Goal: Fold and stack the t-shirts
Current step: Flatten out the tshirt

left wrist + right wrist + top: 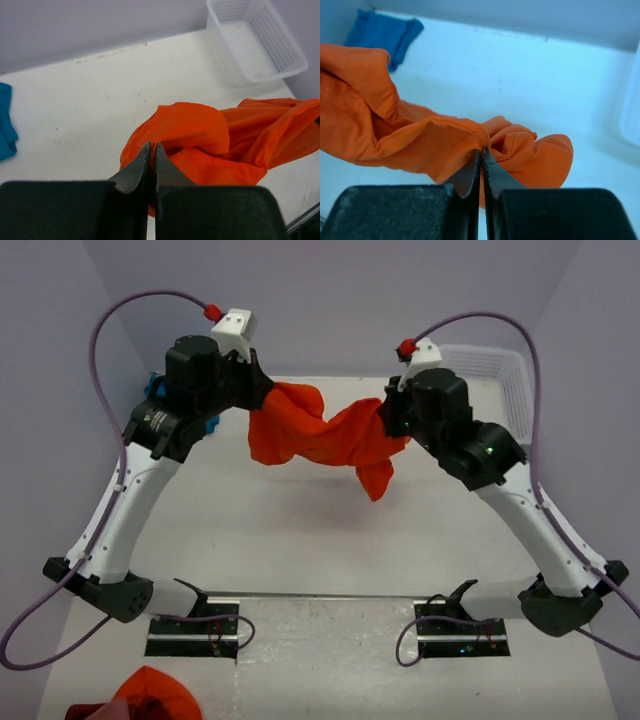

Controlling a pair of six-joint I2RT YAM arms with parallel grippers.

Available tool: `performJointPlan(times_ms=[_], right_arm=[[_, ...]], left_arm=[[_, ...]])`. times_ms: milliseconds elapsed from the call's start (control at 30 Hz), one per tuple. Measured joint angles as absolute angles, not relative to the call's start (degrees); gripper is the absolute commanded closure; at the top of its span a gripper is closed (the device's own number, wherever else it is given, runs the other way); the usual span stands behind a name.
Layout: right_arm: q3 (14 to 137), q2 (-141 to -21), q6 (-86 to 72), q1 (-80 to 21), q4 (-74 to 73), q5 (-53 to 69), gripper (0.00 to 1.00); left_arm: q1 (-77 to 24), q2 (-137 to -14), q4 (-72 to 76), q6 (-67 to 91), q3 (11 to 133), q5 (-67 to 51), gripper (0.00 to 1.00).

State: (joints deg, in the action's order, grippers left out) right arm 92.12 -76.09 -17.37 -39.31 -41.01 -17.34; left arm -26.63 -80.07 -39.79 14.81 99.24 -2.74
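The orange t-shirt point(320, 440) hangs crumpled between both arms above the table's far half. My left gripper point(262, 400) is shut on its left end, with cloth pinched at the fingertips point(152, 146). My right gripper point(388, 420) is shut on the shirt's right end, a fold of orange t-shirt point(420, 135) caught between its jaws point(481, 151). A tail of cloth droops below the right grip. The teal-blue t-shirt point(158, 390) lies at the far left, mostly hidden by the left arm; it shows bunched on the table as the teal-blue t-shirt point(382, 32) in the right wrist view.
A white mesh basket point(500, 380) stands at the far right, the same basket point(257, 42) seen from the left wrist. An orange and red bundle of cloth point(140, 695) lies off the table's near left corner. Walls close the back and sides.
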Motion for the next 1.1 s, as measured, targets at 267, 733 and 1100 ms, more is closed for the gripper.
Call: performJointPlan(times_ms=[267,733,1100], right_arm=[[112.12,-70.89,-10.33,-39.33,-53.43,-18.41,1.0],[110.39,-61.98,-9.74,-39.64,-63.51,-21.5,1.0],[99.26,-57.69,-10.11,-39.68,-63.09,-18.7,1.0]], left_arm=[[-26.63,-76.86,-49.12,11.92,116.57,-3.53,1.0],[-26.39,-67.44,-53.08,12.97,105.91,-1.56,1.0],[-26.37,-66.06,-52.07,13.06,98.24,-3.38,1.0]])
